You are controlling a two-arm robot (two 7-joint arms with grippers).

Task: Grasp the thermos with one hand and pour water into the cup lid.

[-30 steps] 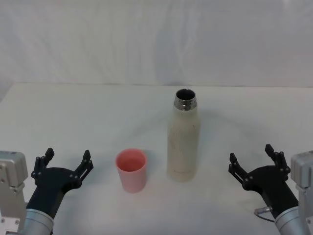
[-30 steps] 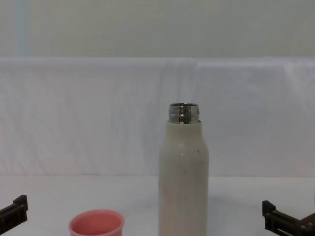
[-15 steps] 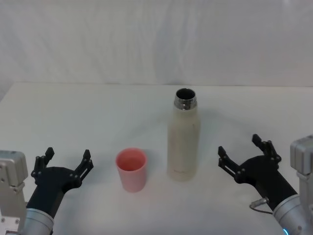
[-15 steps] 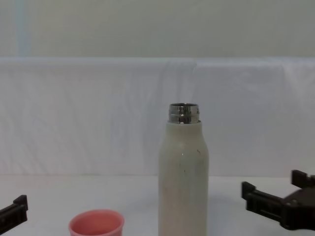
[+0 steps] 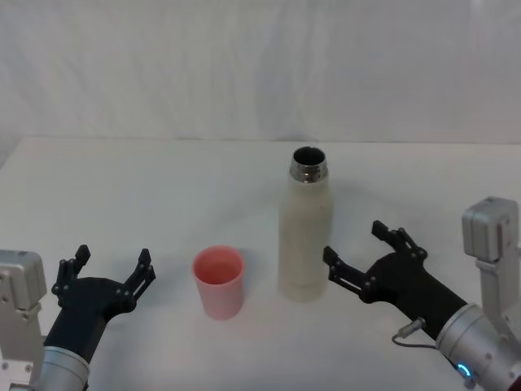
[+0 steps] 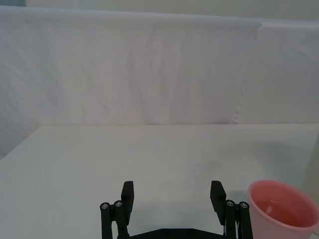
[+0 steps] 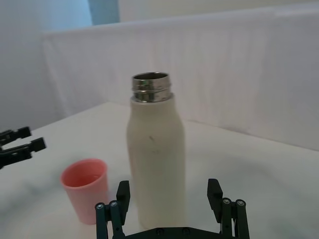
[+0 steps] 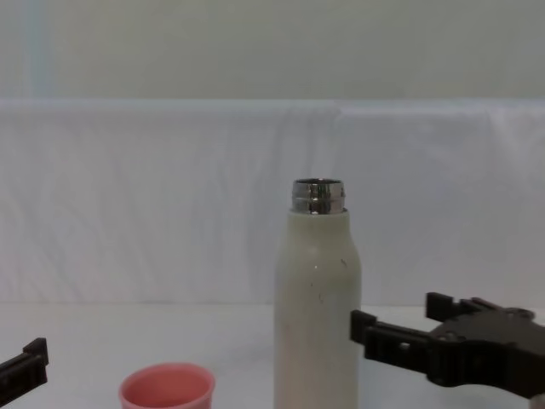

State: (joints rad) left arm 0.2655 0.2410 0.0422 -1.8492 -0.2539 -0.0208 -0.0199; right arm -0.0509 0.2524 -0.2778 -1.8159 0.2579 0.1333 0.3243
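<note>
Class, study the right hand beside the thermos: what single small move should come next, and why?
Probably the right hand should ease a little further toward the thermos until its open fingers straddle the body, then close. It sits just beside the bottle, not yet around it. The thermos stands upright and uncapped, with the cup lid on its other side. The left hand waits open beside the cup lid.
</note>
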